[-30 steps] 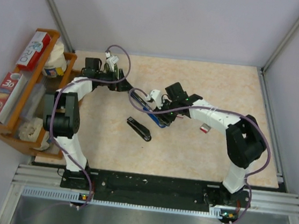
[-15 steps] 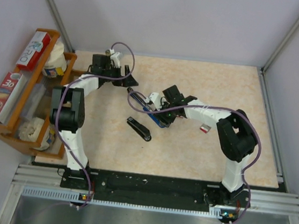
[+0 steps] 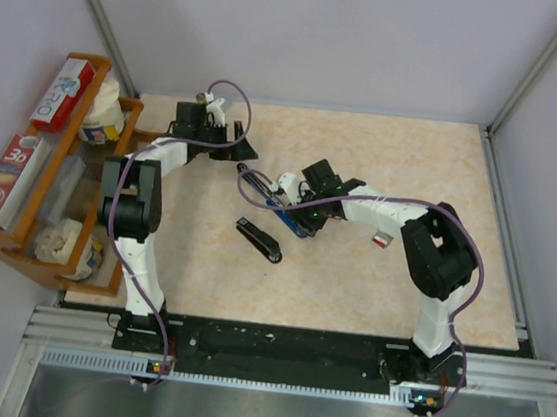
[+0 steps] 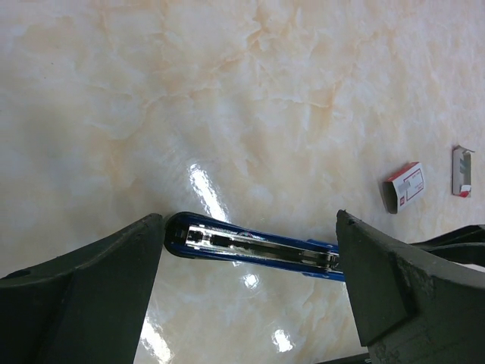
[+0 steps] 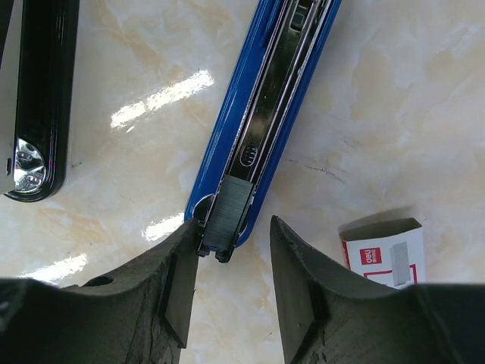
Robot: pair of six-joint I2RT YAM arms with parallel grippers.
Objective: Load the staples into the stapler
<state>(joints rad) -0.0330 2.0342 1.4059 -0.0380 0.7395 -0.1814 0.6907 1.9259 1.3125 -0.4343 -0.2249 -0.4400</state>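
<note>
While the left gripper (image 4: 248, 227) hangs spread wide over the opened blue stapler (image 5: 265, 114), the right gripper (image 5: 233, 227) sits unclenched, fingers flanking its lower end. At mid-right of the left wrist view, the staples box (image 4: 405, 186) lies on the table (image 4: 227, 91), its inner tray (image 4: 461, 171) just beside; contents unclear. Far left overhead, a wooden rack (image 3: 132, 103) holds red-and-white cartons (image 3: 60, 93).

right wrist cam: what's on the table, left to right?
black stapler → blue stapler, opened with its metal channel showing → staples box, white with a red label
</note>
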